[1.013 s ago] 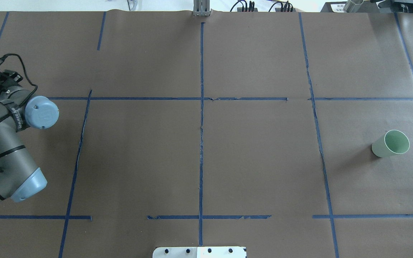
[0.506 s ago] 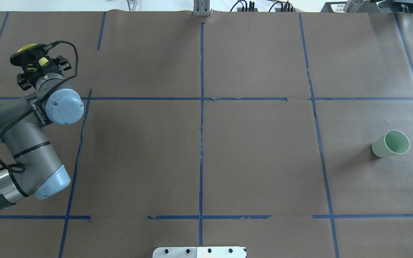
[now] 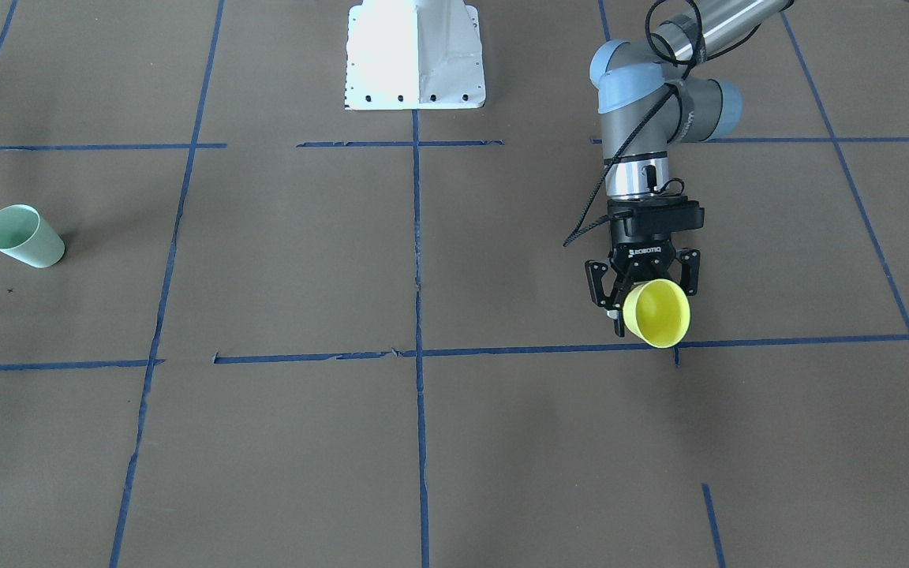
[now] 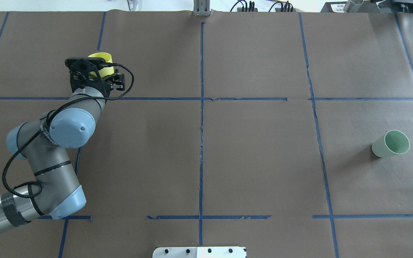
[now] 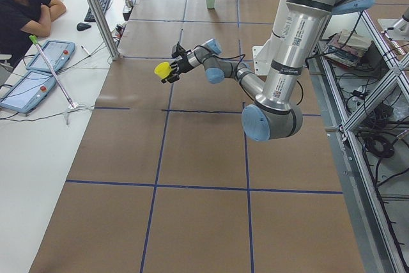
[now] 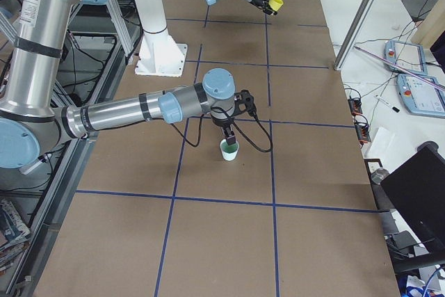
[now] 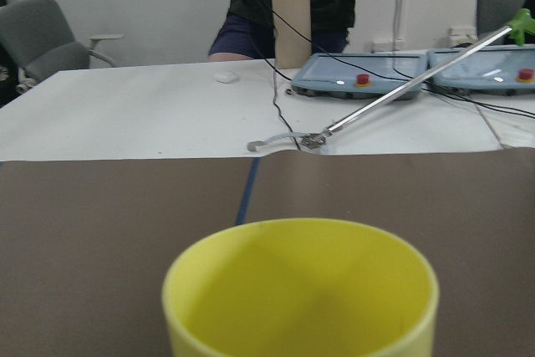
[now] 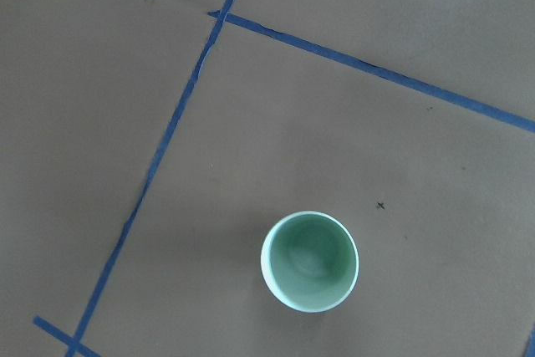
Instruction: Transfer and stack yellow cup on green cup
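1. Left arm (image 4: 54, 161) reaches in from the counter's left edge, elbow bent, with the forearm angled toward the far side.
2. Its end effector (image 3: 650, 304) is held above the counter, pointing outward and slanted down, fingers closed on the yellow cup (image 3: 662, 315).
3. Right arm (image 6: 118, 115), clearly visible only from the right-end camera, stretches low with its wrist turned down. The grip of its end effector (image 6: 230, 135) is open.

Left arm (image 4: 48, 161): grey tubular links, pale blue joint caps, silver forearm. A black cable (image 4: 3, 174) ran looped alongside. Left gripper (image 3: 650, 304) was black with white ROBOTIQ lettering.
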`<state>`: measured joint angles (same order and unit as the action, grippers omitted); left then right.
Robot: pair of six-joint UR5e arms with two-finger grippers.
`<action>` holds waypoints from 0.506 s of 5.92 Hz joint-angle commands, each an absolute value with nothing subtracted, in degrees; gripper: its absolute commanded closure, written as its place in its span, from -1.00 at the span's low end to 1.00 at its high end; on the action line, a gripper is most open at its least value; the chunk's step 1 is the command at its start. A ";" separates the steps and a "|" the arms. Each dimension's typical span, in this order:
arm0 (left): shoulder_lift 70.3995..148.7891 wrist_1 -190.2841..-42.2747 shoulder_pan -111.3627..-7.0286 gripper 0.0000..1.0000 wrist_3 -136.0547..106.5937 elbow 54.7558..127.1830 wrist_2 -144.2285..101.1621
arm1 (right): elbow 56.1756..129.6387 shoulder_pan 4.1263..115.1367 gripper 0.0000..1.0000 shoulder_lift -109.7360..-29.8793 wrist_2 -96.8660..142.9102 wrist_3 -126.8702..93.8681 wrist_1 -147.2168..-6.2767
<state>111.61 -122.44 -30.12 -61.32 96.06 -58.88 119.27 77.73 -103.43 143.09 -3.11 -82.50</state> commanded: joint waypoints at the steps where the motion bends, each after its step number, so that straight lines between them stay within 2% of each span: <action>1: 113.72 -129.25 -22.19 0.62 -52.86 95.63 -60.03 | 119.36 73.50 -1.00 -95.32 142.39 -17.58 -82.44; 3: 114.08 -140.63 -19.44 0.62 -51.34 92.65 -60.12 | 119.36 66.06 -1.00 -85.48 135.74 -31.55 -82.53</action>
<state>113.91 -133.91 -21.21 -52.41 94.04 -60.07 119.35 70.39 -90.65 139.06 -23.60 -82.50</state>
